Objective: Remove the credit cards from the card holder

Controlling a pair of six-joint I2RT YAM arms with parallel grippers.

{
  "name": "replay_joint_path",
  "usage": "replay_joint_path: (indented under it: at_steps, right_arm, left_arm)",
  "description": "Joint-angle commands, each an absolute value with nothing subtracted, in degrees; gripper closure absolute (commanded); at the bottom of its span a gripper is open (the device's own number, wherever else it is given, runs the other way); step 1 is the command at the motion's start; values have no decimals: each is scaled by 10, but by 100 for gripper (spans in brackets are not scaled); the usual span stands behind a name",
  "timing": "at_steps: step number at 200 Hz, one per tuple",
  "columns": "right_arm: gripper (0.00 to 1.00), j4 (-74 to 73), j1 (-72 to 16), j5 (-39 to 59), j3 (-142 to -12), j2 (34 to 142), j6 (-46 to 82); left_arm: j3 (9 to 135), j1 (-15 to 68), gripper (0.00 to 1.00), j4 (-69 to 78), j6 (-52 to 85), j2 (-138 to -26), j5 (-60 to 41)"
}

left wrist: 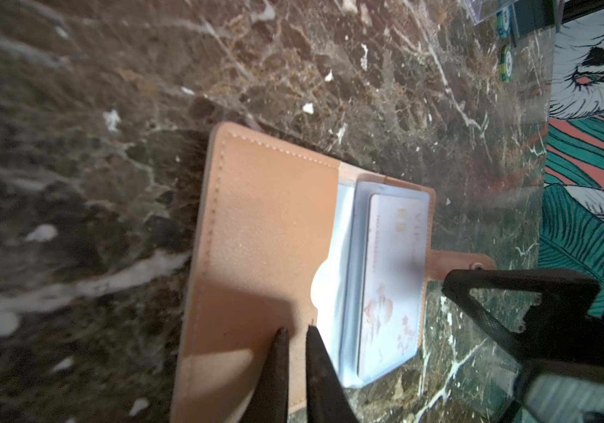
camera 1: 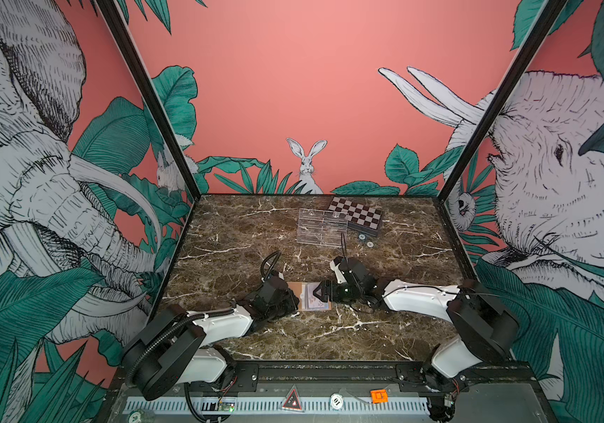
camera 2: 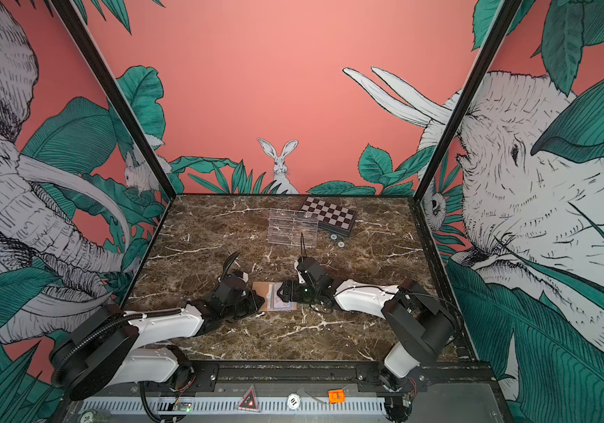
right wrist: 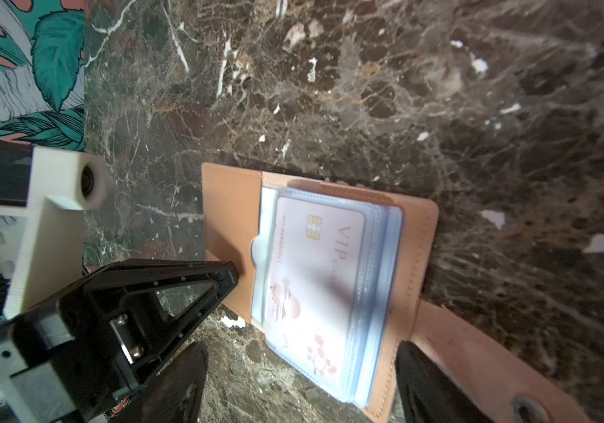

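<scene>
the card holder (right wrist: 230,205) lies open on the bench (right wrist: 366,91) between our 2 tools. our left tool (left wrist: 295,331), clenched, presses on its tan flap (left wrist: 256,219). our right tool (right wrist: 300,351) is released, jaws astride the pale sleeves (right wrist: 384,256), where 1 of the credit cards (right wrist: 315,263) shows.

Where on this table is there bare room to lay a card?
Bare marble lies between the card holder and the clear acrylic tray, and between the holder and the front rail. Crowded: left claw and right claw at the holder, and the back centre with tray, checkered box and poker chips.
</scene>
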State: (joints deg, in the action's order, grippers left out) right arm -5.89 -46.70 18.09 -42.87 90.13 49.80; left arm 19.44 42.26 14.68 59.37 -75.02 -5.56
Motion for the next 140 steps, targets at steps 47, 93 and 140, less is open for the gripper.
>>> replay_joint_path:
  at_steps: [47, 93, 140]
  right_arm:
    - [21, -100, -462, 194, -426, 935, 517]
    - [21, -115, -462, 196, -421, 950, 524]
    - [21, -117, -462, 198, -412, 957, 531]
  left_arm:
    - [184, 420, 87, 142, 596, -743, -59]
    - [182, 420, 87, 144, 595, -744, -61]
    - [179, 420, 88, 148, 596, -748, -61]
